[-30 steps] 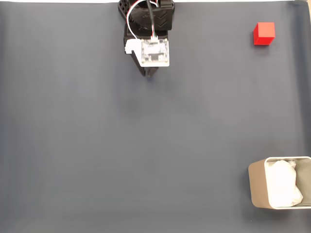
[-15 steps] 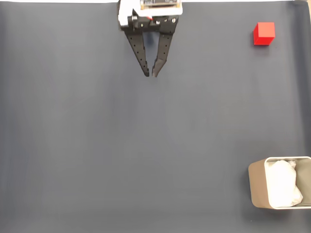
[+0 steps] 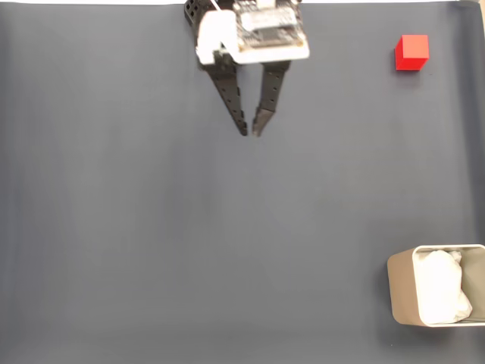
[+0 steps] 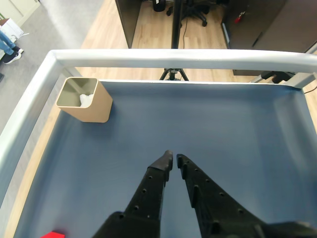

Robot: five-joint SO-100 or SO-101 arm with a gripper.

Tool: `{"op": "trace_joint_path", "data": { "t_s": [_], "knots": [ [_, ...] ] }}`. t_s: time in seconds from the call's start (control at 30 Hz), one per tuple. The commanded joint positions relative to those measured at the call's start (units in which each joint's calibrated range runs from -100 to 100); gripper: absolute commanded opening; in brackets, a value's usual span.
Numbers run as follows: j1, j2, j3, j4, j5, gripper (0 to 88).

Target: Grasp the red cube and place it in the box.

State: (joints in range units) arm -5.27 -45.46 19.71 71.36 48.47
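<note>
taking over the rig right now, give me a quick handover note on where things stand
Gripper: empty, jaws nearly closed with only a thin gap at the tips, near the top middle of the fixed view, over bare mat.
Red cube: on the mat at the top right of the fixed view, untouched.
Box: bottom right of the fixed view, only its white padding inside.
Done: nothing yet.
Left: open the jaws, reach the cube, grasp it, carry it to the box and release.
</note>
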Motion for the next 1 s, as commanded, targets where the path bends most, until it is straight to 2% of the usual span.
{"op": "trace_joint_path", "data": {
  "t_s": [0.0,0.97],
  "knots": [
    [-2.76,1.1,-2.65,-1.28,0.83,0.0],
    [-19.09,2.31,-0.92,-4.07,1.95,0.0]
  ]
}}
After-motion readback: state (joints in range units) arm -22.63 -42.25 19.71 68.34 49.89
